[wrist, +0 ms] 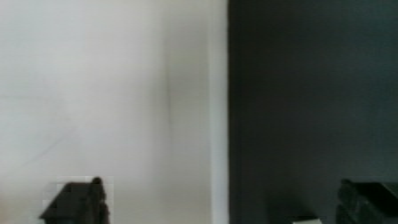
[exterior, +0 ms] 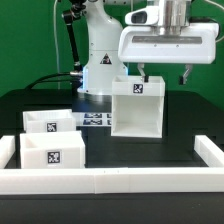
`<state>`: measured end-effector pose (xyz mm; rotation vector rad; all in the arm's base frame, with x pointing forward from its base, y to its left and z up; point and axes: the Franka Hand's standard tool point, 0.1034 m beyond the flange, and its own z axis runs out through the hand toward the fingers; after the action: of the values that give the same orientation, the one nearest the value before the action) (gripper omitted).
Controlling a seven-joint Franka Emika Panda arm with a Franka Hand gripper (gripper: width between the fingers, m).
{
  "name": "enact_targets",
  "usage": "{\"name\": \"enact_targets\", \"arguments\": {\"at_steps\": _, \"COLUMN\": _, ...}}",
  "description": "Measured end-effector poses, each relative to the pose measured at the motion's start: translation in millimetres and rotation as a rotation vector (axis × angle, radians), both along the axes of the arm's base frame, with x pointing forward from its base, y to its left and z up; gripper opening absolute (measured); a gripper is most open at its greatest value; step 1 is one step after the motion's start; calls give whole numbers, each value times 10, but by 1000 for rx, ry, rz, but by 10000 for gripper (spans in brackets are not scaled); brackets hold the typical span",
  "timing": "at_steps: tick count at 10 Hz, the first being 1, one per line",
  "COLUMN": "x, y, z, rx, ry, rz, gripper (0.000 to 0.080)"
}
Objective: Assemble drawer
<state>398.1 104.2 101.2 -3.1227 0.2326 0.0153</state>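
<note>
The white boxy housing (exterior: 138, 110) stands upright in the middle of the black table, a tag on its top front edge. Two white open-top trays with tags lie to the exterior view's left, one farther back (exterior: 49, 123) and one nearer (exterior: 52, 153). My gripper (exterior: 164, 74) hangs open and empty just above the housing's right side, its fingers (exterior: 143, 72) straddling that edge. In the wrist view the gripper (wrist: 222, 205) is open; a blurred white surface of the housing (wrist: 107, 100) fills one half and dark table the other.
A long low white border wall (exterior: 110, 181) runs along the front and up both sides. The marker board (exterior: 97, 119) lies flat between the trays and the housing. The robot's base (exterior: 98, 70) stands behind the housing.
</note>
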Motion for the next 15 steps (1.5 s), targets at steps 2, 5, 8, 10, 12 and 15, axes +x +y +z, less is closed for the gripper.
{"name": "enact_targets", "arguments": {"at_steps": 2, "x": -13, "y": 7, "z": -77, "rx": 6, "ry": 5, "rz": -3, "gripper": 650}}
{"name": "enact_targets", "arguments": {"at_steps": 5, "x": -11, "y": 0, "z": -77, "rx": 6, "ry": 4, "rz": -4, "gripper": 381}}
{"name": "enact_targets", "arguments": {"at_steps": 8, "x": -9, "y": 3, "z": -76, "rx": 6, "ry": 3, "rz": -3, "gripper": 71}}
{"name": "enact_targets", "arguments": {"at_steps": 10, "x": -10, "y": 3, "z": -77, "rx": 6, "ry": 4, "rz": -3, "gripper": 37}}
{"name": "enact_targets", "arguments": {"at_steps": 12, "x": -10, "y": 3, "z": -77, "rx": 6, "ry": 4, "rz": -3, "gripper": 37}}
{"name": "enact_targets", "arguments": {"at_steps": 15, "x": -9, "y": 3, "z": -78, "rx": 6, "ry": 4, "rz": -3, "gripper": 37}}
